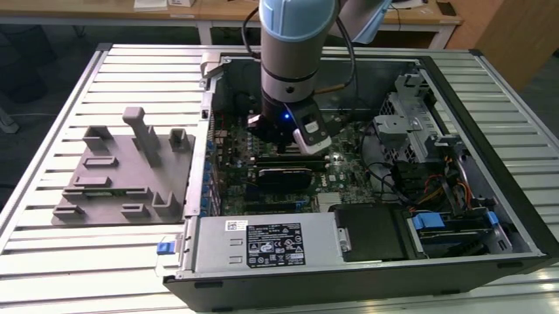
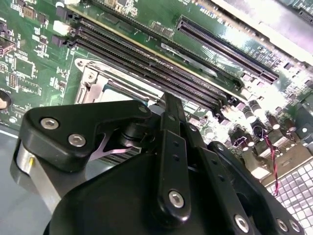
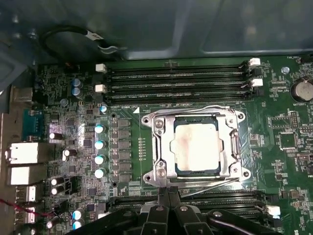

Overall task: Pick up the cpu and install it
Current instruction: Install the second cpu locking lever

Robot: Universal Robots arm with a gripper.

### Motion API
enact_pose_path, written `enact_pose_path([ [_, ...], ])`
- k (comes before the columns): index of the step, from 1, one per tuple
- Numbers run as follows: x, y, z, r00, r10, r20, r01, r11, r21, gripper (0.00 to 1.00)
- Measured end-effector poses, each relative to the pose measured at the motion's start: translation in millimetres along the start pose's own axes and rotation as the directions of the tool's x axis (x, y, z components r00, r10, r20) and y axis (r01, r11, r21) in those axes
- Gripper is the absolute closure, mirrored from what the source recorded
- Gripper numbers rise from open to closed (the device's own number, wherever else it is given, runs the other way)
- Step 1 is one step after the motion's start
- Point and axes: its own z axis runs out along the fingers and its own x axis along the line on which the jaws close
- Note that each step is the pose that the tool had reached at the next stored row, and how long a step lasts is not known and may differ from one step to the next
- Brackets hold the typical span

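Cpu (image 3: 196,148) seated inside metal-framed socket (image 3: 159,169) on motherboard (image 3: 274,132). Gripper (image 3: 168,193) just beside socket edge, fingers pressed together, holding nothing.

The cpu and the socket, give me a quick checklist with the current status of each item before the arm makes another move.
1. The cpu lies in the socket: ok, its silver top shows inside the metal frame in the first wrist view.
2. Cpu flat and square to the frame: appears ok.
3. Gripper free of the cpu: ok, its tips sit just past the socket edge.
4. Fingers open or shut: shut.
5. Socket frame latched: cannot tell.
6. Memory slots beside the socket free of obstruction: no, the gripper is over some of them.
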Motion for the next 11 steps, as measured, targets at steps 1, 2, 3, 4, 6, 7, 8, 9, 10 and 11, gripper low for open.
enact_pose_path([
  [1,0.0,-1.2,-0.1,1.0,0.0,-0.0004,0.0,1.0,-0.0063,0.89],
  [2,0.2,-2.5,0.0,1.0,-0.001,-0.0011,0.001,0.9999,-0.0159,0.89],
  [3,0.5,-3.6,0.0,1.0,-0.001,-0.0017,0.001,0.9997,-0.0252,0.89],
  [4,1.0,-4.7,0.2,1.0,-0.001,-0.0023,0.001,0.9994,-0.0351,0.89],
  [6,2.4,-7.6,0.4,1.0,-0.001,-0.0031,0.001,0.9989,-0.0478,0.89],
  [7,3.4,-9.2,0.5,1.0,-0.002,-0.0034,0.001,0.9987,-0.0518,0.89],
  [8,4.6,-10.5,0.8,1.0,-0.002,-0.0036,0.001,0.9985,-0.055,0.89],
  [9,5.6,-11.6,1.3,1.0,-0.002,-0.0038,0.002,0.9983,-0.0579,0.89],
  [10,6.7,-12.5,2.0,1.0,-0.002,-0.0041,0.002,0.9981,-0.0608,0.89],
  [11,7.7,-13.0,2.8,1.0,-0.002,-0.0043,0.002,0.9979,-0.064,0.89],
])
